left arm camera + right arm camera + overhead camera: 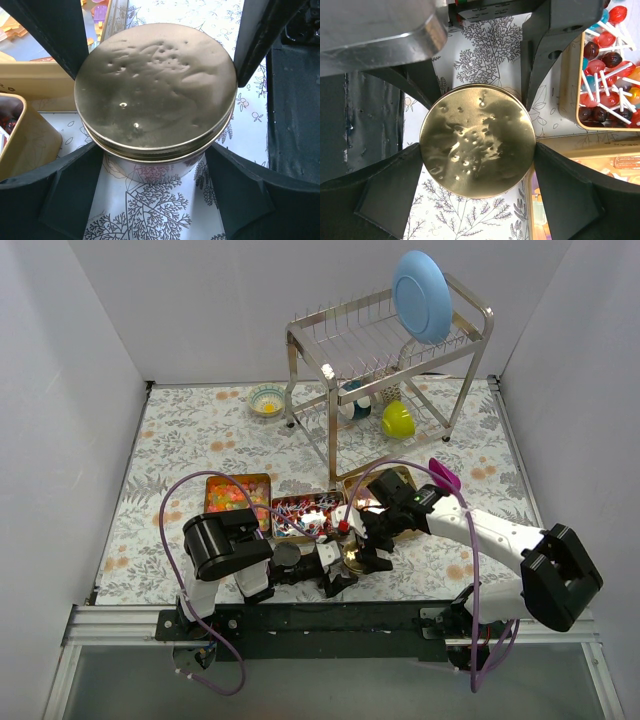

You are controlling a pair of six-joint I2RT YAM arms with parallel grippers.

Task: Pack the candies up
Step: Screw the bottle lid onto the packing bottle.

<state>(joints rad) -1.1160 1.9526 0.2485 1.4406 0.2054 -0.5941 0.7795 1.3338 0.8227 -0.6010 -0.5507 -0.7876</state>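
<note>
Down near the bottom edge of the top view, just above the arm bases, both arms meet over one round tin [150,172] standing on the flowered table [180,440]. The left gripper [154,155] comes in from the lower left. Its fingers [65,195] press against the tin's printed wall under the rim, apparently to brace it. The right gripper [478,147] reaches in from the right, its jaws wide open around opposite edges of the dented gold lid [477,140]. One gripper at the body and one at the lid reads as the opening step, since nothing can go in while the tin is covered. With the lid on, what the tin holds cannot be told.

Just beyond the tin, toward mid-frame, three gold square trays sit in a row and hold all the candies in sight.
- **Left tray** [209,483]: orange, yellow and pink gummy pieces [237,497].
- **Middle tray** [570,95]: a heap of red, blue and dark stick sweets [605,55].
- **Right tray** [590,142]: translucent wrapped sweets [626,162]; it lies partly under the right arm.

None looks packed yet.

Farther up the frame, a wire dish rack [330,370] holds a blue plate [422,295] and a yellow cup [398,420].
</note>
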